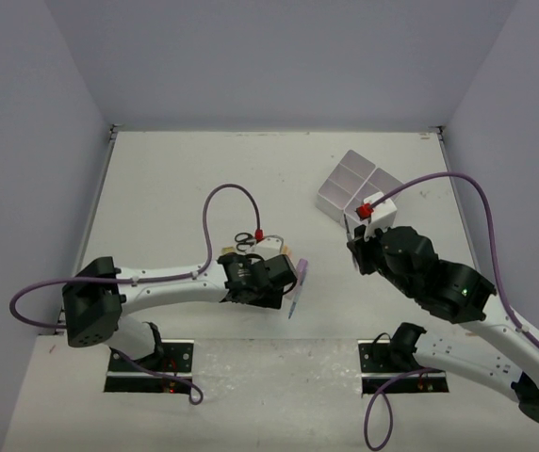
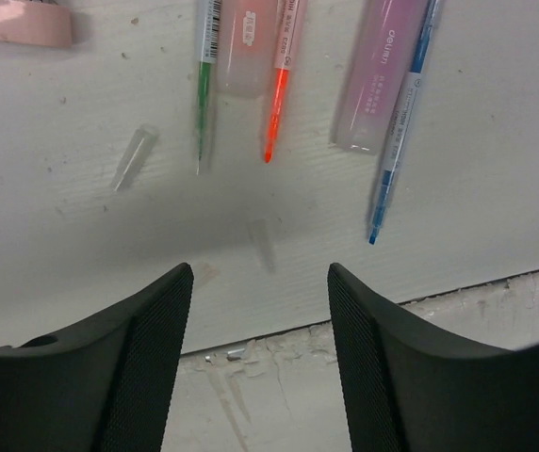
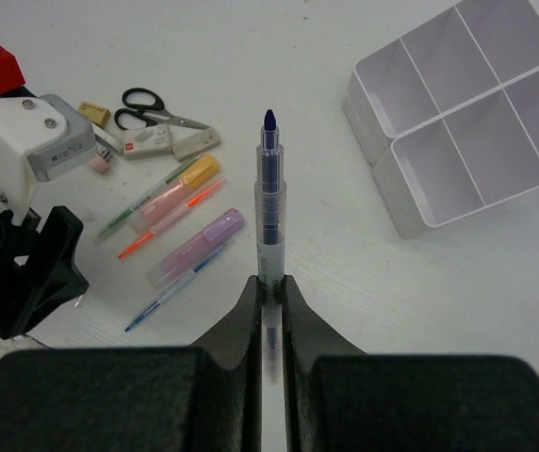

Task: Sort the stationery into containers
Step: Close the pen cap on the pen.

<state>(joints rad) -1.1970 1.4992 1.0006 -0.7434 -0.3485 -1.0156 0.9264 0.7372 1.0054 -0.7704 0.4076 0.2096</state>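
Left gripper (image 2: 260,275) hangs low over the table (image 2: 496,188), jaws spread with nothing between them. Just beyond its fingertips lie a green pen (image 2: 204,75), an orange pen (image 2: 279,85), a pink marker (image 2: 383,75) and a blue pen (image 2: 397,141), side by side. Scissors (image 3: 152,105) and erasers (image 3: 147,143) sit farther back. To the right, the right gripper (image 3: 269,282) pinches a navy pen (image 3: 269,198) above the table, tip pointing away. The white six-compartment box (image 3: 371,113) stands farthest back, right of the stationery.

Black scissors (image 3: 147,102); white box (image 3: 368,113); dark-blue pen (image 3: 269,193); orange-capped marker (image 3: 183,186); purple-capped marker (image 3: 201,245).
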